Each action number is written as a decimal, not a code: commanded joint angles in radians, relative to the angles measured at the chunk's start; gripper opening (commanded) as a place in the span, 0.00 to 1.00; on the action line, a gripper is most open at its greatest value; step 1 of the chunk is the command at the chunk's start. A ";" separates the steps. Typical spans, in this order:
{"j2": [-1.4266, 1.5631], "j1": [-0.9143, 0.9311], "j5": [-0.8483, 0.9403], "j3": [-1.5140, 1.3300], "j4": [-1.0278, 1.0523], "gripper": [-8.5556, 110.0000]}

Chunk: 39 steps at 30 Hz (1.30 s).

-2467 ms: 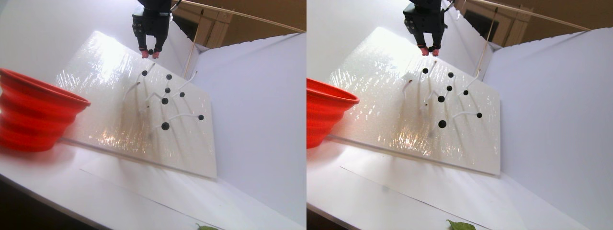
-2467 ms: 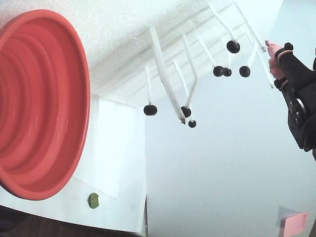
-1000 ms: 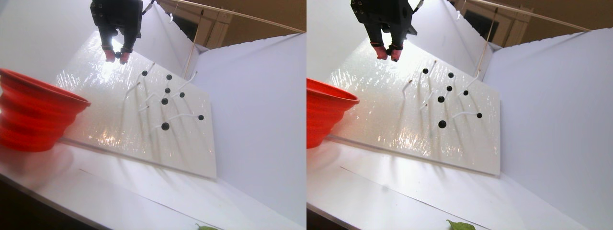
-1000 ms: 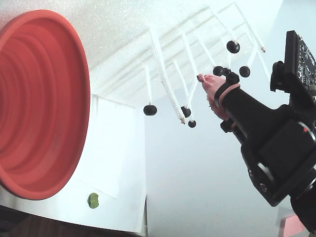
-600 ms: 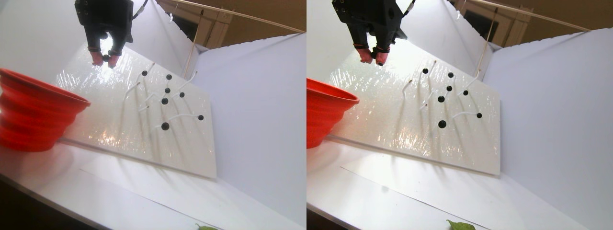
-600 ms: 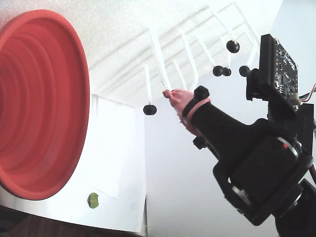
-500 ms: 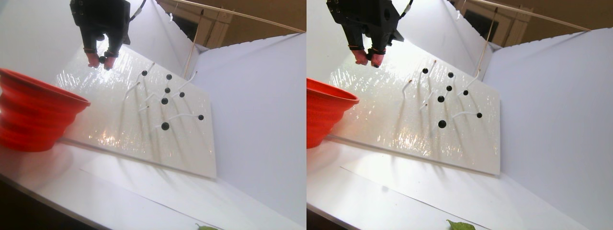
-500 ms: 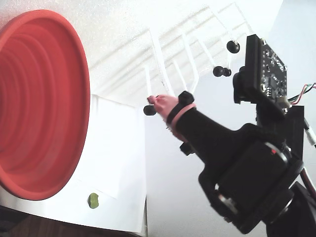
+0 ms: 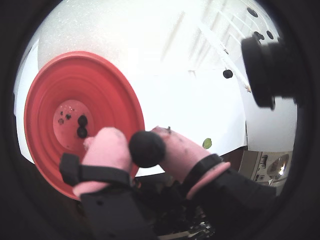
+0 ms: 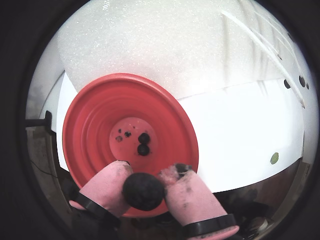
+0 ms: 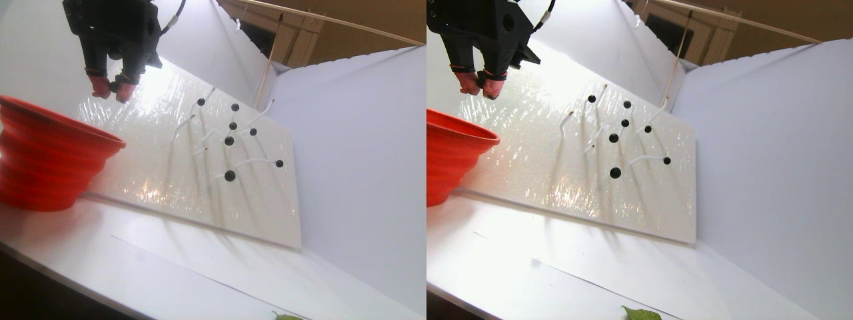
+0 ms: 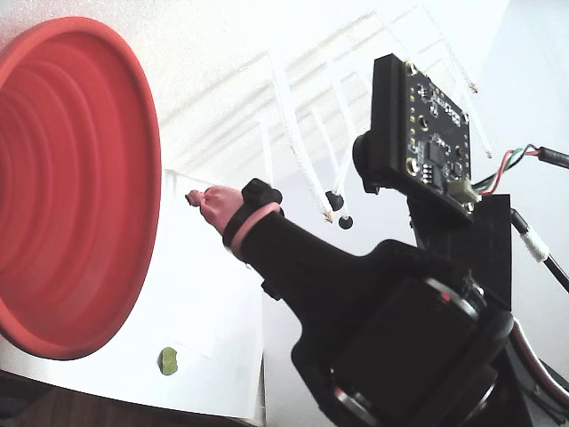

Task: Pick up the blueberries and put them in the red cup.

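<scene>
My gripper [image 9: 139,140] is shut on one round black blueberry [image 9: 148,149] between its pink fingertips. In both wrist views the held blueberry [image 10: 143,190] hangs over the near rim of the red cup [image 10: 90,115], and two blueberries [image 10: 144,143] lie on the cup's floor. In the stereo pair view the gripper [image 11: 112,90] hangs above and just right of the red cup [image 11: 46,160]. Several blueberries [image 11: 229,141] sit on white stems on the tilted foam board [image 11: 153,173]. In the fixed view the gripper [image 12: 206,199] points at the cup [image 12: 71,178].
White walls stand behind and to the right of the foam board. A small green lump [image 12: 169,360] lies on the white paper near the cup. A green leaf [image 11: 640,313] lies at the front edge. The wrist camera board [image 12: 418,124] sticks up above the arm.
The gripper, shut on the blueberry, has moved left from the stems across the foam board to a spot beside and above the red cup's rim.
</scene>
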<state>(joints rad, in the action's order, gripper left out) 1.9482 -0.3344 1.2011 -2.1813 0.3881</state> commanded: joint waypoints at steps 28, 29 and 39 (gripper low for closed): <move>0.186 0.100 0.015 0.046 0.011 0.20; 0.189 0.106 0.020 0.051 0.015 0.20; 0.202 0.186 0.071 0.107 0.026 0.19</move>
<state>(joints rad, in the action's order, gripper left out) 2.0525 -0.2071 1.2579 -2.1859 0.4142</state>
